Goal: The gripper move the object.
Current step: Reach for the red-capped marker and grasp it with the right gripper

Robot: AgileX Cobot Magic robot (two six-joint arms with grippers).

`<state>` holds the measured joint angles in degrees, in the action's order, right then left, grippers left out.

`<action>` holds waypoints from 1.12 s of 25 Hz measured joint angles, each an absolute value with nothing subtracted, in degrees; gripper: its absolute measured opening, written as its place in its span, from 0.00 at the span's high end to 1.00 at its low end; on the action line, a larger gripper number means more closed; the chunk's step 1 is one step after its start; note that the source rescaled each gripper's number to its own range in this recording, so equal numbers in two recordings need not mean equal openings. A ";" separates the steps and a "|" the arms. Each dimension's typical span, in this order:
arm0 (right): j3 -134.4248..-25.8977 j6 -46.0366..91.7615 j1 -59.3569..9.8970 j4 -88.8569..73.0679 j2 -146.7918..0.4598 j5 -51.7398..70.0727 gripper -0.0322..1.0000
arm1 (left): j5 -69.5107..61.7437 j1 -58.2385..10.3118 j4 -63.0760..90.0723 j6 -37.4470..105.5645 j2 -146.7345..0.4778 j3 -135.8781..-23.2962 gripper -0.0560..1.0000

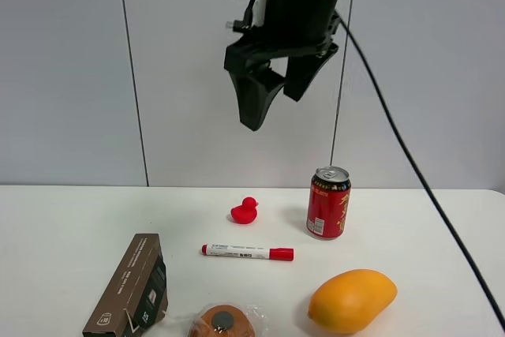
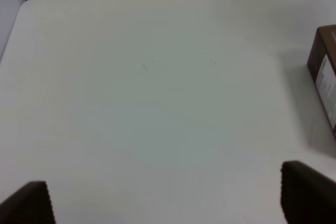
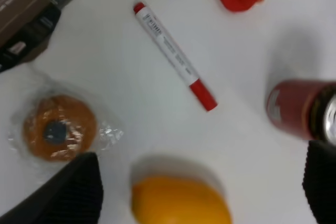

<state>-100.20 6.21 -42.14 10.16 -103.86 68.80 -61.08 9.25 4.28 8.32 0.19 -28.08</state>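
- The right gripper (image 1: 274,108) hangs high above the white desk (image 1: 63,226) and well clear of everything on it. It sits at the end of a bulky dark arm with a black cable, and its fingers point down.
- Its claw stands apart, with nothing between the fingers.
- The left gripper (image 2: 165,198) appears only in its own wrist view. Its fingers are spread wide over bare desk and grip nothing, and the end of a brown carton (image 2: 324,72) lies off to one side.
- The marker pen (image 1: 247,252) lies flat near the middle of the desk. Its long axis runs roughly parallel to the front edge, with the red cap toward the right edge and the small red tail toward the left.
- It touches nothing. A red toy duck (image 1: 245,211) sits behind it and a red drink can (image 1: 328,203) behind and to the right. A mango (image 1: 352,300) lies toward the front right, a plastic-wrapped round pastry (image 1: 225,323) in front, and the carton toward the front left.
- The right wrist view looks down on the pen and shows its printed label along the white barrel. Only the exterior view shows the arm's height.
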 joint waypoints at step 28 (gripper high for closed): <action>-102.59 24.87 -39.71 12.20 -127.05 58.57 0.22 | -61.08 9.25 4.28 8.32 0.19 -28.08 0.00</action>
<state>-102.59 24.87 -39.71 12.20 -127.05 58.57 -61.08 9.25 4.28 8.32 0.19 -28.08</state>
